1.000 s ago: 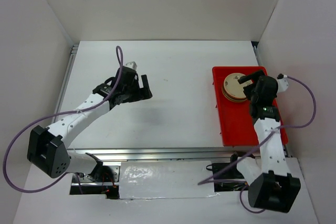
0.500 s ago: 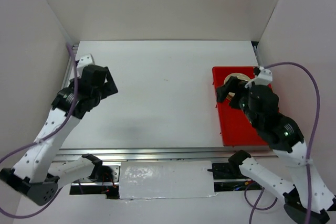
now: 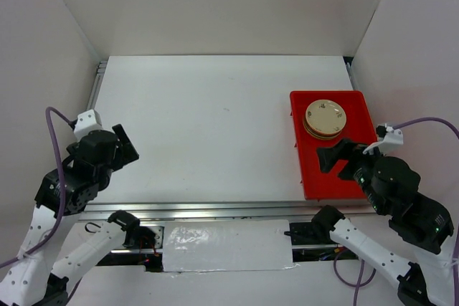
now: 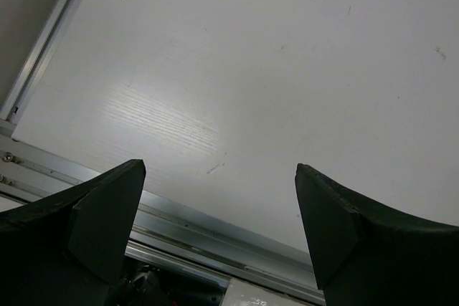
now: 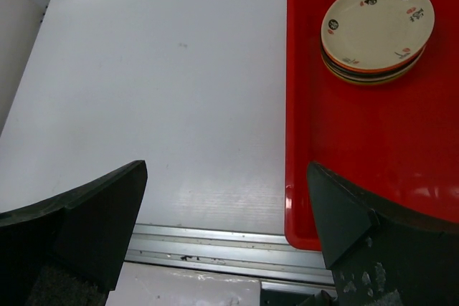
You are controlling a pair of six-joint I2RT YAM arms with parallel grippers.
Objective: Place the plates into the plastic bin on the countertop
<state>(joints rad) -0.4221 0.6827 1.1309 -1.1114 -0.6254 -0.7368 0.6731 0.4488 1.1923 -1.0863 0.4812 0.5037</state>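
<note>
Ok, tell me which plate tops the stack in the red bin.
The cream plate with small motifs; its whole face shows, while the other plates show only rims beneath.

You have the bin (image 3: 314,183) on the right side of the counter (image 3: 215,127), near the right wall. The plates (image 3: 325,117) sit stacked in its far end. Your left tool (image 3: 120,150) is over the counter's near-left corner, your right tool (image 3: 337,163) over the bin's near end.
</note>
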